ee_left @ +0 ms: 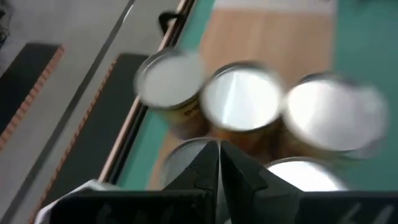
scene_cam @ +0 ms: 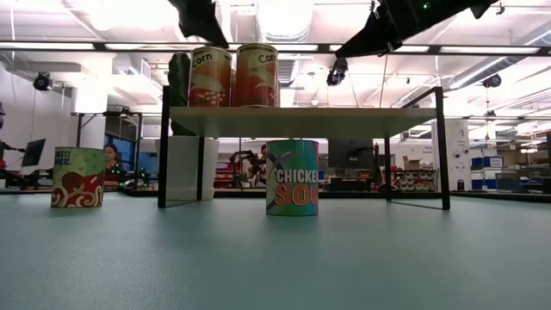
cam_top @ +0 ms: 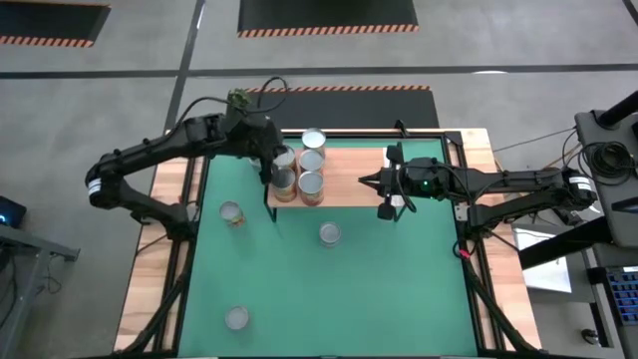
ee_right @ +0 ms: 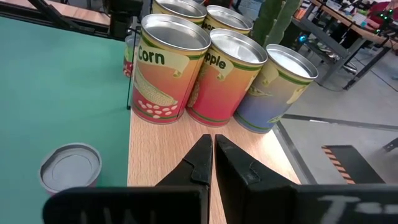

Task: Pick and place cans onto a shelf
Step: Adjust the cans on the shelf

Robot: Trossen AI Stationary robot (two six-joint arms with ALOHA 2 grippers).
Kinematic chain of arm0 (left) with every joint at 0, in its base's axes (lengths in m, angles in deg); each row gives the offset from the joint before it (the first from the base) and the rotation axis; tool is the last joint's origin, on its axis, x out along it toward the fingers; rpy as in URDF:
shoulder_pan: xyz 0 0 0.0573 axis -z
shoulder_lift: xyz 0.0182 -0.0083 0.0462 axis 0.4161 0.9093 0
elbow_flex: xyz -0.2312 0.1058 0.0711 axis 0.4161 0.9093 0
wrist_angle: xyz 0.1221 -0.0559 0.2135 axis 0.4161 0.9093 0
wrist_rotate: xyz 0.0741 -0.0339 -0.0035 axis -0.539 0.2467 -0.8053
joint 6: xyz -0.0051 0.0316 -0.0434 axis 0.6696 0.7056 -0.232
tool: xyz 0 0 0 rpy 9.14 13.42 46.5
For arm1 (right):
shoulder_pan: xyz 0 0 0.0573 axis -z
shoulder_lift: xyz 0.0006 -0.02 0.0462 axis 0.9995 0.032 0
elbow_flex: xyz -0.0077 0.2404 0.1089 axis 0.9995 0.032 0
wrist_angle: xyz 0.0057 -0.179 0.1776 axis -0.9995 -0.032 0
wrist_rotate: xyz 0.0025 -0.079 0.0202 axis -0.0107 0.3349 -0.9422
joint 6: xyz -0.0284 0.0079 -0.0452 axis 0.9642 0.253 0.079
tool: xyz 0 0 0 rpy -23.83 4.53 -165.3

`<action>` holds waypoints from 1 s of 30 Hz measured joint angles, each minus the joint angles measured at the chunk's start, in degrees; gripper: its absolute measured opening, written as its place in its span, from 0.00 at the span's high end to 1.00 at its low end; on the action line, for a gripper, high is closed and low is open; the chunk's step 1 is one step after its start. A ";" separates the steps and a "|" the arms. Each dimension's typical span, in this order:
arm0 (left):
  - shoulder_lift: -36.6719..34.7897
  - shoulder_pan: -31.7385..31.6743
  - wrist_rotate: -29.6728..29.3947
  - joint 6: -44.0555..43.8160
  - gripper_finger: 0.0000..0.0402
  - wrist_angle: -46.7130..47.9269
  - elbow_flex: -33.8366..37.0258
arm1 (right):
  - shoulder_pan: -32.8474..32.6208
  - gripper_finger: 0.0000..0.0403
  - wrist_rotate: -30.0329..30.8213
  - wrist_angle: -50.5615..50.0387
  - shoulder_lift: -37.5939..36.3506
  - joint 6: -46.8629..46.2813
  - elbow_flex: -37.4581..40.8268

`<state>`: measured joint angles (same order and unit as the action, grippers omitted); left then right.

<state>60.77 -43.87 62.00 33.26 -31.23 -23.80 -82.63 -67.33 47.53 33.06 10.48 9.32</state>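
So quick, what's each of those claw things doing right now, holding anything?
Left end effector: shut, holding nothing, just above the cans on the shelf.
Right end effector: shut, empty, over the shelf.

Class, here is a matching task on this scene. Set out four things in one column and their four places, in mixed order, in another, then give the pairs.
Things:
1. Corn can
2. Chicken soup can
3. left hand
4. right hand

Places:
A. over the bare part of the shelf
B. on the green mat, off the shelf
C. above the group of cans
D. standing on the shelf top

Pairs: 1-D, 2-B, 3-C, 4-A
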 joint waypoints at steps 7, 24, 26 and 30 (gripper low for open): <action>-6.94 13.33 0.01 -3.31 1.00 -12.46 8.78 | 0.00 0.98 -0.02 0.00 0.00 0.00 0.00; -23.43 31.14 -5.68 4.59 1.00 -35.88 33.75 | 0.00 0.98 0.02 2.58 0.00 -10.02 0.81; -25.01 31.14 -5.68 4.58 1.00 -36.34 35.72 | 0.00 0.98 0.06 3.94 0.00 -11.56 0.81; -27.02 31.12 -5.92 5.66 1.00 -39.55 39.48 | 0.02 0.98 0.09 7.93 0.00 -13.85 0.81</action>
<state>33.75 -12.76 56.09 38.92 -70.77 15.68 -82.61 -67.24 55.46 33.06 -3.37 10.13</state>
